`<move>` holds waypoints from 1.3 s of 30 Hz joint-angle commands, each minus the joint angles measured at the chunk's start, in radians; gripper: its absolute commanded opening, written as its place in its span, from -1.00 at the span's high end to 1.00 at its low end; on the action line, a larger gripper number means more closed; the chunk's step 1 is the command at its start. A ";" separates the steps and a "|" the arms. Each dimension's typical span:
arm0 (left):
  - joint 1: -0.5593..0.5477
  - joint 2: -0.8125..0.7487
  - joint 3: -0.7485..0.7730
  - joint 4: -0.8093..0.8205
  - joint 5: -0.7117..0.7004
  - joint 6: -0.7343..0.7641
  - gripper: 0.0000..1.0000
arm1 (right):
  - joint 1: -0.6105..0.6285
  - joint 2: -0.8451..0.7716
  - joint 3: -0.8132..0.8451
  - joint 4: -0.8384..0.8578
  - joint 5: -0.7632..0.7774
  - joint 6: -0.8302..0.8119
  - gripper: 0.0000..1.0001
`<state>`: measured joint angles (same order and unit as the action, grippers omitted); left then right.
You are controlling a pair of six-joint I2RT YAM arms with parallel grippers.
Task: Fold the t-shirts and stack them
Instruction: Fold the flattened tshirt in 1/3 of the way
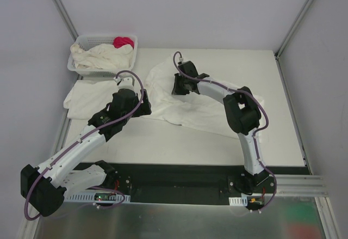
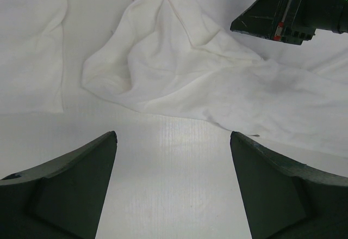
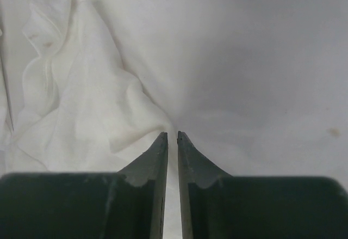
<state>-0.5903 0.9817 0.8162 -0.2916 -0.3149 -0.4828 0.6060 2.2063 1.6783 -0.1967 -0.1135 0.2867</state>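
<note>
Closest to us, the left tool (image 2: 173,141) hangs with its fingers wide apart over bare bench (image 1: 163,141), gripping nothing. The right tool (image 3: 172,135) has its fingers almost together, tips down on cloth. Whether a fold is nipped in that thin slit, we cannot tell.

The biggest thing out there is the loose t-shirt (image 1: 201,114), sprawled across the middle of the bench. It is smooth toward the right and bunched into ridges at its far left, where the right tool sits. To the left lies a flat t-shirt (image 1: 87,95), which looks folded, close to the left edge. Behind it, in the far-left corner, is the basket (image 1: 103,36) with more crumpled t-shirts (image 1: 103,56) in it and a small pink cloth (image 1: 123,42) on top.

We reckon the step is flattening the loose shirt before folding. To do it well, we'd have the right tool take a real edge or shoulder, not a mid-panel wrinkle. The left tool should bite the near-left hem just ahead of it. The two then draw apart, low and even, so the ridges pull out without dragging the flat shirt.

As for brands, labels or print, we can read none anywhere.
</note>
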 commanded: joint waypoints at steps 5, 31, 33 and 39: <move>-0.008 -0.003 0.009 0.022 0.008 0.006 -0.69 | 0.006 -0.011 0.009 0.020 0.000 0.000 0.60; -0.008 -0.002 0.003 0.022 0.007 0.004 -0.69 | 0.043 -0.003 -0.019 0.032 -0.011 0.019 0.54; -0.008 -0.006 -0.002 0.022 0.008 0.004 -0.69 | 0.043 -0.003 -0.020 0.034 -0.011 0.019 0.54; -0.008 -0.012 -0.005 0.022 0.000 0.003 -0.69 | 0.041 0.000 -0.023 0.036 -0.009 0.022 0.57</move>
<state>-0.5903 0.9890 0.8162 -0.2913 -0.3145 -0.4828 0.6495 2.2063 1.6547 -0.1837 -0.1192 0.2981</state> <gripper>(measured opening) 0.843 0.227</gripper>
